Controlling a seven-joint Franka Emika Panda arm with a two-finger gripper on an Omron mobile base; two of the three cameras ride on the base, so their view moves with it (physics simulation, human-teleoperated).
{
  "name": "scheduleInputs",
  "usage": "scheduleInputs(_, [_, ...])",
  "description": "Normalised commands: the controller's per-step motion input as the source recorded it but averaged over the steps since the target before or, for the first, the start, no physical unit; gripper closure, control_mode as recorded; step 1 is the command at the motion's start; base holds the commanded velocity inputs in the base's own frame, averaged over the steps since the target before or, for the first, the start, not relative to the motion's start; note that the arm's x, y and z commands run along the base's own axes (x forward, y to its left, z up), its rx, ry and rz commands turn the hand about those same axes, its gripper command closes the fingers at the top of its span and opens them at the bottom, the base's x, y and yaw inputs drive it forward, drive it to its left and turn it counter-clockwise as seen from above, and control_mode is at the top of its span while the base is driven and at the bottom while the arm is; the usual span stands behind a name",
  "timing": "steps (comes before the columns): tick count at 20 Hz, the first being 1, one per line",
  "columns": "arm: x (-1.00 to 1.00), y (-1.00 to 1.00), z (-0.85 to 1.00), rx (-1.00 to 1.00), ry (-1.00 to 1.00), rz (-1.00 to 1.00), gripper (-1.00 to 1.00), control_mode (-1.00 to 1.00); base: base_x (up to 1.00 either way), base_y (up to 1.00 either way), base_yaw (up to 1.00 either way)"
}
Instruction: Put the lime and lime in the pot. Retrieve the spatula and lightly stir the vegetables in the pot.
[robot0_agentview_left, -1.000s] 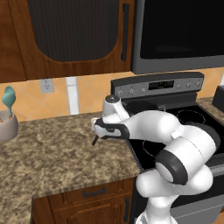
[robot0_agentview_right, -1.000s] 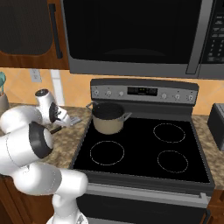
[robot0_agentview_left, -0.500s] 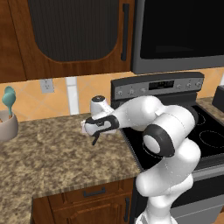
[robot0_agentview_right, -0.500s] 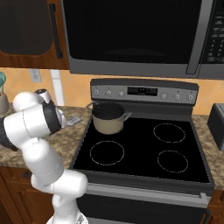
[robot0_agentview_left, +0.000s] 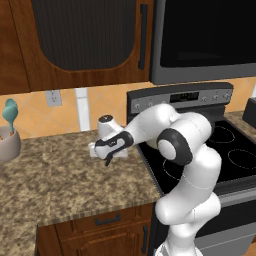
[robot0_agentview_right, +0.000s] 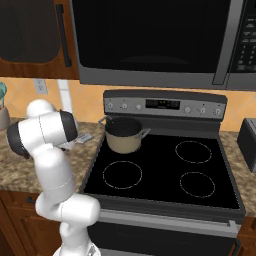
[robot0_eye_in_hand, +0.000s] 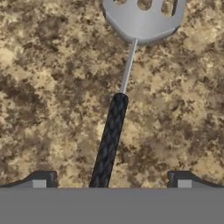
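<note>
At the far left of the speckled brown granite bench (robot0_agentview_left: 60, 175) stands a beige utensil crock (robot0_agentview_left: 9, 146) holding a teal spoon-like utensil (robot0_agentview_left: 9, 113), well apart from the work. Further right, the white arm reaches down over the bench, and its gripper (robot0_agentview_left: 107, 159) hangs just above the surface near the stove's edge. From the hand camera, the two dark fingertips stand wide apart with nothing between them but the handle below: the gripper (robot0_eye_in_hand: 111, 178) is open and holds nothing.

Directly under it lies the small spatula (robot0_eye_in_hand: 127, 65), flat on the granite. Its thin black handle (robot0_eye_in_hand: 109, 140) runs up between the fingertips, a slim bare metal neck follows, and the flat slotted silver head (robot0_eye_in_hand: 142, 19) lies at the far end. It looks light and stiff; the handle's ribbed texture should give decent purchase, whereas the smooth neck and thin head would likely slip or twist. The best hold seems to be the black handle, roughly midway, with the fingers closing across its width. It lies low on the stone, so the fingertips must come nearly to the surface.

To the right, on the black glass stove (robot0_agentview_right: 165, 170), sits the squat beige pot (robot0_agentview_right: 123, 135) on the rear left burner. Whether limes lie inside cannot be told.
</note>
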Motion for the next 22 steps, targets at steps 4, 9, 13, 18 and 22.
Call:
scheduleInputs(4, [0.04, 0.0, -0.22, 0.0, 0.0, -0.07, -1.0, -1.0, 0.0, 0.0, 0.0])
scheduleInputs(9, [0.04, 0.0, -0.18, 0.0, 0.0, -0.06, -1.0, -1.0, 0.0, 0.0, 0.0])
scheduleInputs(13, [0.04, 0.0, -0.07, 0.0, 0.0, -0.04, -1.0, -1.0, 0.0, 0.0, 0.0])
scheduleInputs(18, [0.05, 0.0, -0.04, 0.0, 0.0, 0.0, -1.0, -1.0, 0.0, 0.0, 0.0])
scheduleInputs(22, [0.08, 0.03, -0.13, 0.0, 0.0, 0.0, -1.0, -1.0, 0.0, 0.0, 0.0])
